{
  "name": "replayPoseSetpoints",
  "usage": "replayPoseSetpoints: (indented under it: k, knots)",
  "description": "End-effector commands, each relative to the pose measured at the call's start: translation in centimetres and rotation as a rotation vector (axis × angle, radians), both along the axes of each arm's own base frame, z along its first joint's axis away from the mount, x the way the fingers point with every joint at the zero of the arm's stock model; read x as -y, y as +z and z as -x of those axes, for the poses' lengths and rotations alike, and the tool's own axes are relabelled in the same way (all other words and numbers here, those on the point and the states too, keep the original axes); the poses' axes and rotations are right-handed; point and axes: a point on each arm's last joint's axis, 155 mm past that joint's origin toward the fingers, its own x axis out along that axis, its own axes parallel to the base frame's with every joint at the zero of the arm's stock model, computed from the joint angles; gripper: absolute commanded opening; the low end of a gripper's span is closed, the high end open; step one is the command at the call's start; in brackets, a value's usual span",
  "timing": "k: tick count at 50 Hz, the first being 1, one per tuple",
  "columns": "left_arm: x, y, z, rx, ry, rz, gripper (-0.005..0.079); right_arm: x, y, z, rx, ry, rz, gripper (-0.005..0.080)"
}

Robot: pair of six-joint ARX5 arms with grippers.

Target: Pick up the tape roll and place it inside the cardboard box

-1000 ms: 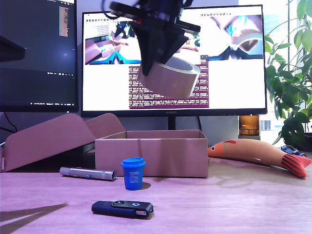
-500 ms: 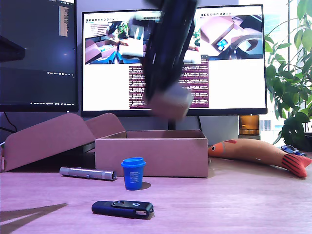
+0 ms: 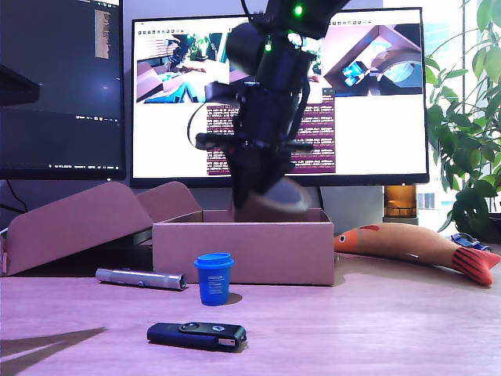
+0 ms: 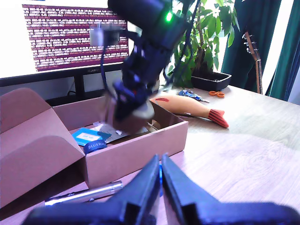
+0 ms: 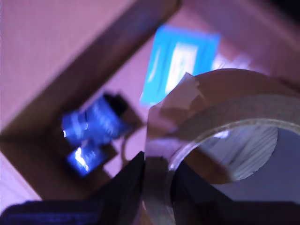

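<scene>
Now my second pincer, clamped on the wide tan-brown tape roll's wall, hangs at the low brown cardboard box's rim. Best lower straight down, clear of the blue items beneath, then release; my first pincer sits together.

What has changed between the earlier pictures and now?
My second gripper, shut on the tape roll throughout, carried it down from high before the monitor to the cardboard box's open top. The box, blue cup, pen and toy fish have not moved.
</scene>
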Motion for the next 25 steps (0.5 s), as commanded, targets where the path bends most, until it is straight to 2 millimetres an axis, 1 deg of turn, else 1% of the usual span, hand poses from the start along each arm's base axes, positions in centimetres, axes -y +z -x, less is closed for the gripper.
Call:
replayPoseSetpoints:
  k: [1,11,14,17,22,25]
  knots:
    - [0.05,0.1,0.04,0.004,-0.002,0.005,-0.0019,-0.14,-0.39,-0.52,0.002,-0.003,-0.001,-0.0013]
    - [0.05,0.1,0.04,0.004,-0.002,0.006,-0.0019,0.02,-0.49,-0.58,-0.002,-0.006,-0.002,-0.0012]
    - [0.04,0.1,0.03,0.004,-0.002,0.005,-0.0019,0.08,-0.52,-0.54,-0.004,-0.006,0.0,0.0]
    - [0.05,0.1,0.04,0.004,-0.002,0.006,-0.0019,0.05,-0.53,-0.54,-0.004,-0.006,0.0,0.0066]
    - [0.05,0.09,0.04,0.004,-0.002,0.005,-0.0019,-0.04,-0.44,-0.68,0.002,-0.006,-0.004,0.0217]
    - [0.05,0.08,0.05,0.003,-0.003,0.005,-0.0019,-0.06,-0.4,-0.72,0.004,-0.006,-0.005,0.027]
